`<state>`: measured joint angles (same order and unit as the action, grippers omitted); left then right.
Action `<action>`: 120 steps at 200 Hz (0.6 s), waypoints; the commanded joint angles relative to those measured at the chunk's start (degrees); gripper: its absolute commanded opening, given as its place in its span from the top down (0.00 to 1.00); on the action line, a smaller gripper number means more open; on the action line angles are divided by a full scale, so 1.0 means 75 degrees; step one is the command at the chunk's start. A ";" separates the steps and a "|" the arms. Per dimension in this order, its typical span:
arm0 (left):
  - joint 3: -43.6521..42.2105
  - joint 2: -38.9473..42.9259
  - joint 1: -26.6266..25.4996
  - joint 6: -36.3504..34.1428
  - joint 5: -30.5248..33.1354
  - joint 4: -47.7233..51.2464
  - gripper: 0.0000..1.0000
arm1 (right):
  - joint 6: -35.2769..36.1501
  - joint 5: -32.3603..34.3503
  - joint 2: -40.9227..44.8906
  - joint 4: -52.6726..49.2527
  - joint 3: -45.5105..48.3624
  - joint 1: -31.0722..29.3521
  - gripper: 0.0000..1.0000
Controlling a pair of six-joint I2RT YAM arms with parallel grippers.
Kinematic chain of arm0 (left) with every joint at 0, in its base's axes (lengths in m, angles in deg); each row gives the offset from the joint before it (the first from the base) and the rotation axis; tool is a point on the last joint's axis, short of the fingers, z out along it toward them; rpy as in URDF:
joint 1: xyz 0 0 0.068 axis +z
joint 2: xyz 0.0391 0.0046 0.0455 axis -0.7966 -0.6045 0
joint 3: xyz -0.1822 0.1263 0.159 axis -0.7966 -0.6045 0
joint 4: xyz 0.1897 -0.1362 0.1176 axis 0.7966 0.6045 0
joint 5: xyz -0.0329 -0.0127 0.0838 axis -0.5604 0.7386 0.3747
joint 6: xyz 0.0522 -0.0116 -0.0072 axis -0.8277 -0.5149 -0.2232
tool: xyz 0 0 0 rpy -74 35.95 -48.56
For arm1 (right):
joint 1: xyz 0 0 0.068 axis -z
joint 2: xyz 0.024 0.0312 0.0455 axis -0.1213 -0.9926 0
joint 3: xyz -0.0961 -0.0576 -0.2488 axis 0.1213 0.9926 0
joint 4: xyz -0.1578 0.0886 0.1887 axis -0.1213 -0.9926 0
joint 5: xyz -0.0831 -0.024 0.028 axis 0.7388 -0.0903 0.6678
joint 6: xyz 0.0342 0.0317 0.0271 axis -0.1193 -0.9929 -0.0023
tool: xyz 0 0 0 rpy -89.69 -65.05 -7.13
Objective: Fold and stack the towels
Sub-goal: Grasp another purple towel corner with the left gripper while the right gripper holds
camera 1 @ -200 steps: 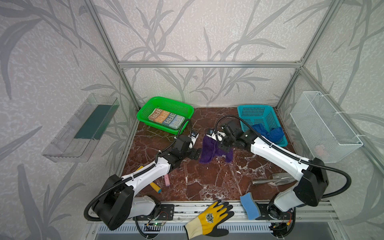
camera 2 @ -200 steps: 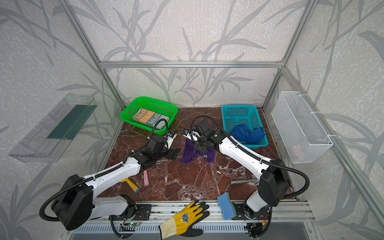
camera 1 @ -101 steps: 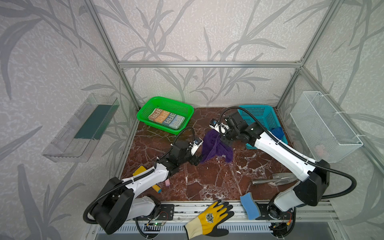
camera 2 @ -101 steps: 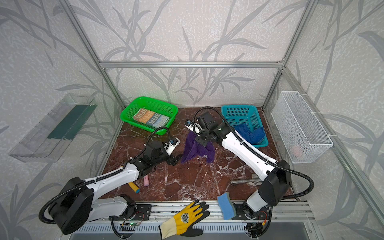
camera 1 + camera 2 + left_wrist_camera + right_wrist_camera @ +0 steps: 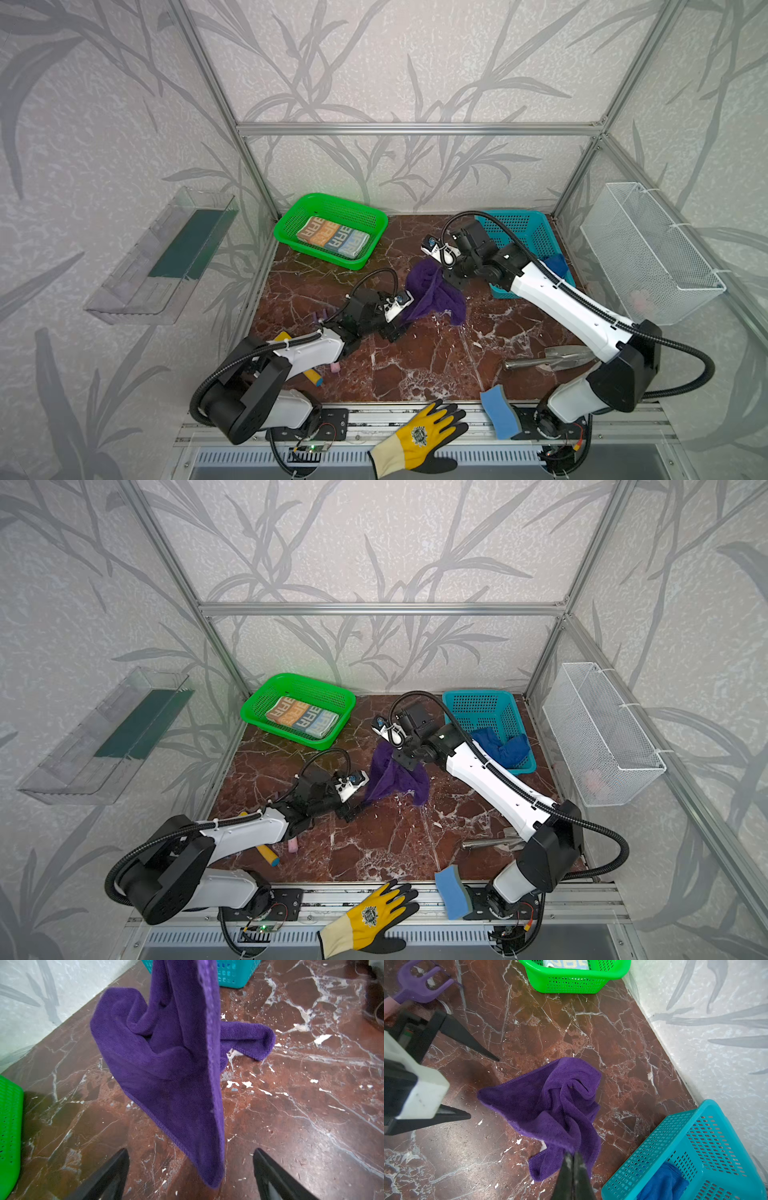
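Here the right gripper (image 5: pixel 573 1158) pinched shut on the top of the plain dark purple terry towel (image 5: pixel 550 1105), hanging mid-table; the left gripper (image 5: pixel 190 1150) gaped wide, fingers astride its lowest corner, untouching

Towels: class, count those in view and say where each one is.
3. The lettered cream towel lies folded in the green basket; the purple towel hangs from the right gripper; the royal blue towel lies crumpled in the teal basket. Others could hide underneath.
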<state>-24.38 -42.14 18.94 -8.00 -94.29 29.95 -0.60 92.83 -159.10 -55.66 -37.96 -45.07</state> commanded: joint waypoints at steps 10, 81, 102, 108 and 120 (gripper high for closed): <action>0.0115 -0.0273 -0.0061 -0.0544 -0.0293 -0.0214 0.07 | 0.0096 -0.0007 0.0382 -0.0002 -0.0117 0.0132 1.00; 0.0284 -0.0701 -0.0120 -0.0725 -0.0218 -0.0309 0.32 | 0.0205 -0.0059 0.0501 0.0136 0.0075 0.0298 1.00; 0.0284 -0.0734 -0.0114 -0.0678 -0.0133 -0.0359 0.34 | 0.0205 -0.0061 0.0565 0.0152 0.0134 0.0338 1.00; 0.0296 -0.0746 -0.0113 -0.0659 -0.0103 -0.0378 0.35 | 0.0214 -0.0055 0.0592 0.0176 0.0149 0.0356 1.00; 0.0325 -0.0783 -0.0104 -0.0641 -0.0060 -0.0394 0.37 | 0.0217 -0.0073 0.0650 0.0200 0.0204 0.0381 1.00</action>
<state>-23.68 -47.39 18.31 -11.96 -95.16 28.55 0.67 92.79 -156.94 -55.05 -37.17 -42.76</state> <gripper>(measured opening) 0.645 0.047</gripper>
